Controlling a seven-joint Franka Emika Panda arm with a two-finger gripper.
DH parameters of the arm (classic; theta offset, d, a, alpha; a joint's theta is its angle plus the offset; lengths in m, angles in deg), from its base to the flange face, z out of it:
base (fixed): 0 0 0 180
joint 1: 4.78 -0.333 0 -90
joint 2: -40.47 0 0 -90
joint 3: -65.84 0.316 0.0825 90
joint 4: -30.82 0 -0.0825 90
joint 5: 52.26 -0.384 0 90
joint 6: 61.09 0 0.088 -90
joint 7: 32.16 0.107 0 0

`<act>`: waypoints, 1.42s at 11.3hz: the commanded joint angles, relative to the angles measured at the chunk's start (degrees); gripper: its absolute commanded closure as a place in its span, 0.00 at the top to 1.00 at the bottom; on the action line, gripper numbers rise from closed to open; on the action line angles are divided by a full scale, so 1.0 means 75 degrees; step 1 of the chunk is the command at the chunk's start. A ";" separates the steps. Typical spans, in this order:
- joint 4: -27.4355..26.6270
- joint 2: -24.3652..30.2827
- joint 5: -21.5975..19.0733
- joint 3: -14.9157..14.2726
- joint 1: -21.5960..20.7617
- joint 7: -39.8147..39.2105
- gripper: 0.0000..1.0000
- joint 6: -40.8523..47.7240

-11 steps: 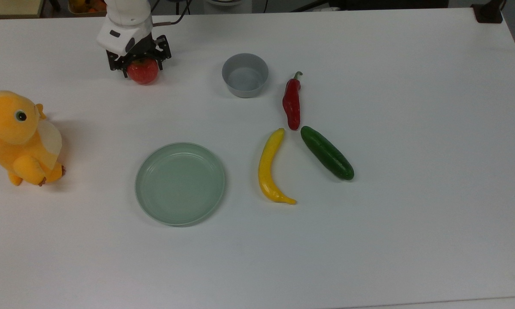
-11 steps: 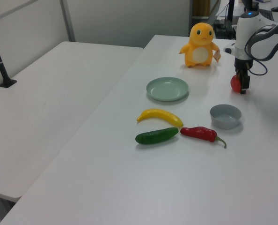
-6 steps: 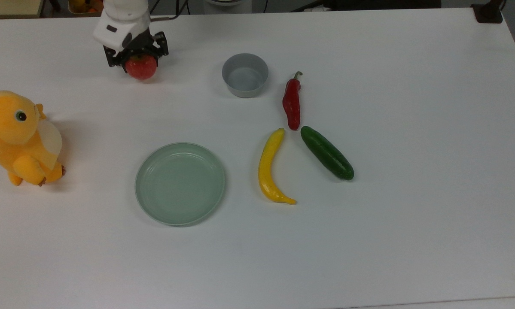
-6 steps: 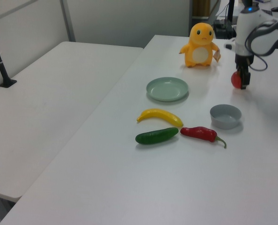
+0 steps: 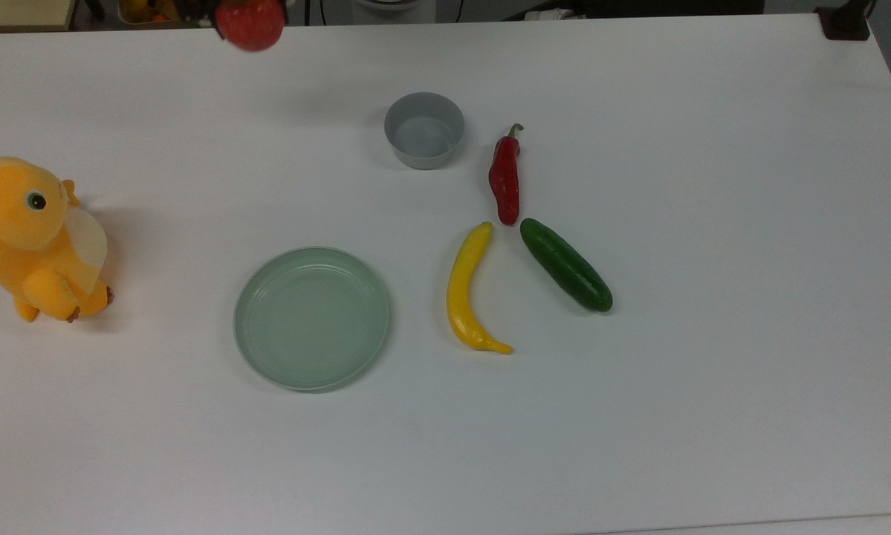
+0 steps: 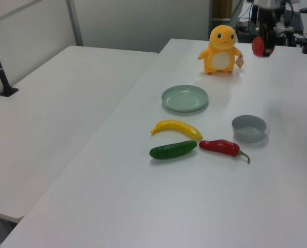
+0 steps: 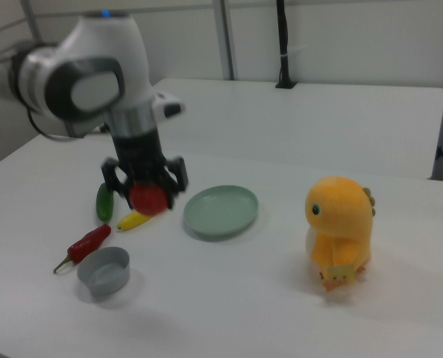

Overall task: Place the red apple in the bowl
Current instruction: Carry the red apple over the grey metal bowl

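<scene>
1. The black two-finger gripper [image 7: 148, 195] of the white robot arm is closed around the round glossy red apple [image 7: 149, 198]; in the right view the fingers sit on both sides of the fruit

2. The apple hangs in the air, well above the white table [image 5: 713, 409]. In the top view it is at the upper edge [image 5: 250, 24]

3. The small round grey bowl [image 5: 424, 130] with straight sides stands empty on the table. In the top view it lies to the right of the apple and lower. In the right view it [image 7: 104, 272] lies below the gripper and toward the right view's left

4. I judge that the coming move is sideways, toward the top view's right, until the apple is over the bowl, and then down

5. The bowl looks barely wider than the apple, so good centring seems necessary. The long red chili pepper [image 5: 504, 178] lies just beside the bowl on the far side
</scene>
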 commanded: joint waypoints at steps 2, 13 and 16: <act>0.1311 -0.0145 -0.0251 0.0890 -0.0101 0.0589 0.42 0.1754; -0.1943 -0.0156 -0.0286 0.1900 -0.1004 0.3097 0.43 -0.1625; -0.2670 -0.0426 -0.0216 0.2041 -0.1004 0.3333 0.43 -0.2939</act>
